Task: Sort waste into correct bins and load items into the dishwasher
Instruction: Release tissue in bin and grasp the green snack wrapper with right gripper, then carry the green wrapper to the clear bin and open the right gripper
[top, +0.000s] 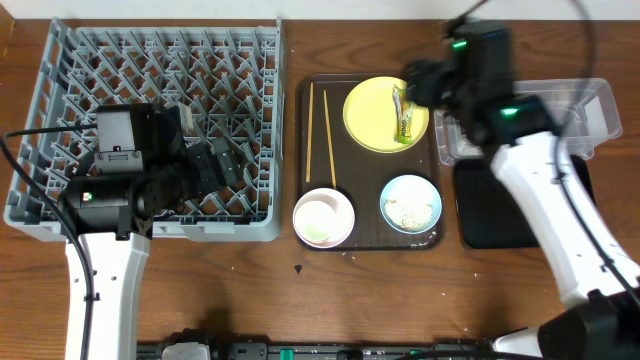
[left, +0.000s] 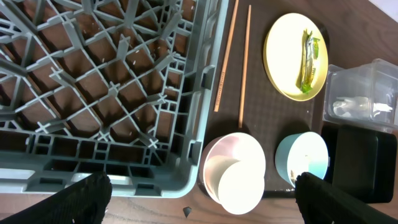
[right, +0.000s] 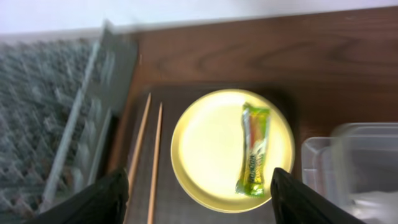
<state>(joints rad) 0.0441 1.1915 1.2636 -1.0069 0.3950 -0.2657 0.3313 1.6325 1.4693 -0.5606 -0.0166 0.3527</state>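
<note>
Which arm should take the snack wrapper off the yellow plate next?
Right. Its open hand hovers over the round yellow plate carrying the green-and-yellow snack wrapper, beside the clear plastic tub. The left hand sits over the grey plastic dish rack, farther away.

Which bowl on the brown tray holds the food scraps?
The light blue bowl, right of the white bowl, which holds only a pale cup.

- A grey dish rack (left: 205, 93) fills the left side.
- Two chopsticks (left: 245, 62) lie side by side on a brown tray (left: 261, 118), just beside the rack.
- A wrapper (left: 309, 62) lies on a yellow plate (left: 283, 56).
- A white bowl (left: 224, 158) with a pale cup (left: 241, 188) in it sits near a blue bowl (left: 303, 158).
- A napkin (left: 351, 107) lies in a clear tub (left: 373, 71), next to a black tray (left: 364, 165).
- The left gripper (left: 202, 183) has its fingers (left: 78, 202) spread wide.
</note>
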